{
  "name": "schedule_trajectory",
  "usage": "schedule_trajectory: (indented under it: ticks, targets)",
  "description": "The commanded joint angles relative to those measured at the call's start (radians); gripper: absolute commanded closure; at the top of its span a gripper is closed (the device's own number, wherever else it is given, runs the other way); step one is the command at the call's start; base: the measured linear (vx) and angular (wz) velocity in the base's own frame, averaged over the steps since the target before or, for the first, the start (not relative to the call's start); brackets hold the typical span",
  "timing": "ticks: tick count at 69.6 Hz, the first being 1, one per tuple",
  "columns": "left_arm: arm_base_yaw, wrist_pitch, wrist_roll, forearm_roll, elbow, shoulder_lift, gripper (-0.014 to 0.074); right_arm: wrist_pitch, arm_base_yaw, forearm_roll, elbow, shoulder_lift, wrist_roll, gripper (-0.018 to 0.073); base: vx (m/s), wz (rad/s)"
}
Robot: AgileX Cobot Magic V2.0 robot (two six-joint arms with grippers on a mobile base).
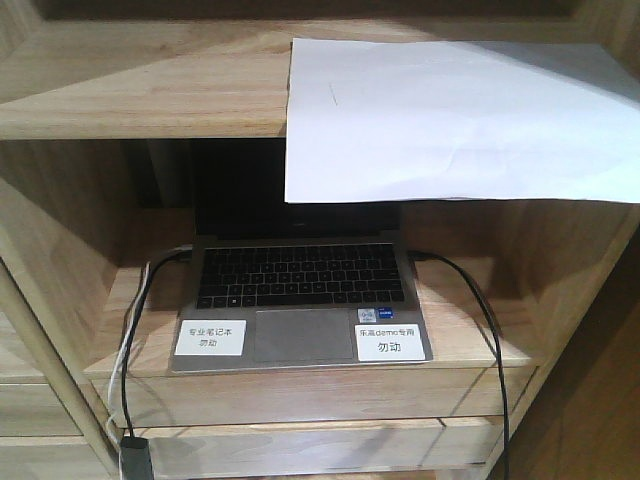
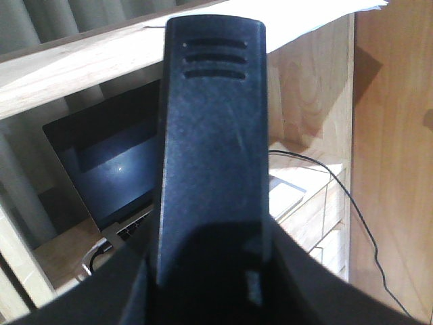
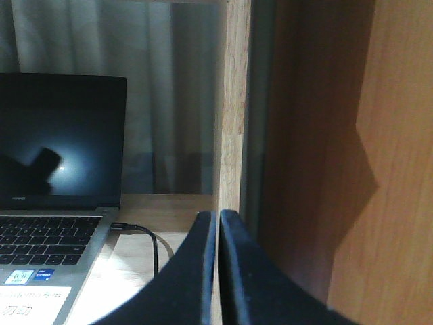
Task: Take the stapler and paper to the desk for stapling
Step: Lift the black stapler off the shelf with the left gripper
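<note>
My left claw (image 2: 213,261) is closed around the stapler (image 2: 211,135); my right claw (image 3: 217,222) is pressed closed, empty. The paper (image 1: 450,120) lies on the upper shelf (image 1: 140,90), overhanging the laptop (image 1: 300,290).

The right fingers (image 3: 193,271) are two matte black blades, narrow and rounded at the tips, flaring outward in smooth curves toward the bottom edge of their wrist view (the inner edges run straight, the outer ones bow). Their surface is finely grained, with a faint speckle where light catches it. The left fingers (image 2: 325,291) show only as broad, plain black masses in deep shadow along the bottom of their view, with sloping upper edges.
</note>
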Motion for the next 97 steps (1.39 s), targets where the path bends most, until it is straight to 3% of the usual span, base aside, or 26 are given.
schedule_trajectory:
  ticks: [1, 17, 27, 52, 64, 72, 87, 97]
  targets:
    - [-0.004, -0.117, -0.001, -0.025, -0.030, 0.018, 0.0603, -0.095, -0.005, 0.020, 0.003, -0.014, 0.014, 0.0568, 0.00, 0.00]
    - [-0.004, -0.117, -0.001, -0.025, -0.030, 0.018, 0.0603, -0.143, -0.005, 0.330, 0.003, -0.014, 0.245, 0.0568, 0.00, 0.00]
    - [-0.004, -0.117, -0.001, -0.025, -0.030, 0.018, 0.0603, -0.142, -0.005, 0.487, 0.003, -0.014, 0.287, 0.0568, 0.00, 0.00]
    - [-0.004, -0.117, -0.001, -0.025, -0.030, 0.018, 0.0603, -0.157, -0.005, 0.546, 0.003, -0.014, 0.289, 0.0558, 0.00, 0.00]
    - [-0.004, -0.117, -0.001, -0.025, -0.030, 0.018, 0.0603, -0.119, -0.005, 0.549, 0.003, -0.014, 0.298, 0.0481, 0.00, 0.00]
    - [-0.004, -0.118, -0.001, -0.025, -0.030, 0.018, 0.0603, -0.076, -0.005, 0.470, 0.003, -0.014, 0.410, 0.0358, 0.00, 0.00]
    - [-0.004, -0.118, -0.001, -0.025, -0.030, 0.018, 0.0603, -0.077, -0.005, 0.092, 0.000, -0.014, 0.956, 0.0052, 0.00, 0.00]
    - [-0.004, -0.118, -0.001, -0.025, -0.030, 0.018, 0.0603, -0.190, -0.004, -0.119, -0.002, -0.006, 1.256, -0.0061, 0.00, 0.00]
